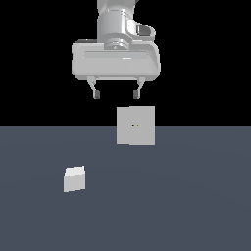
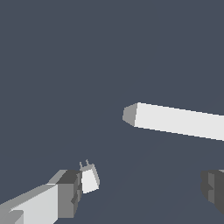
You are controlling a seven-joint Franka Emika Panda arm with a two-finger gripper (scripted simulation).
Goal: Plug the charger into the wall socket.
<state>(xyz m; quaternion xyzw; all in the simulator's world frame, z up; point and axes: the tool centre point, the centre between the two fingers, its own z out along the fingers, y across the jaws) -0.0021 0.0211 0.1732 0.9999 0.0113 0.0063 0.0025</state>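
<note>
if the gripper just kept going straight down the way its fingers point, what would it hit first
Probably the bare floor. The open gripper points down. In the wrist view the wall socket lies beyond the gap between the fingers, and the charger sits beside one, though depth is unclear.

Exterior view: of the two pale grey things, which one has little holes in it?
The wall socket, the larger flat square plate standing upright below the pincer. The charger, a smaller boxy block toward the exterior view's left, shows none.
</note>
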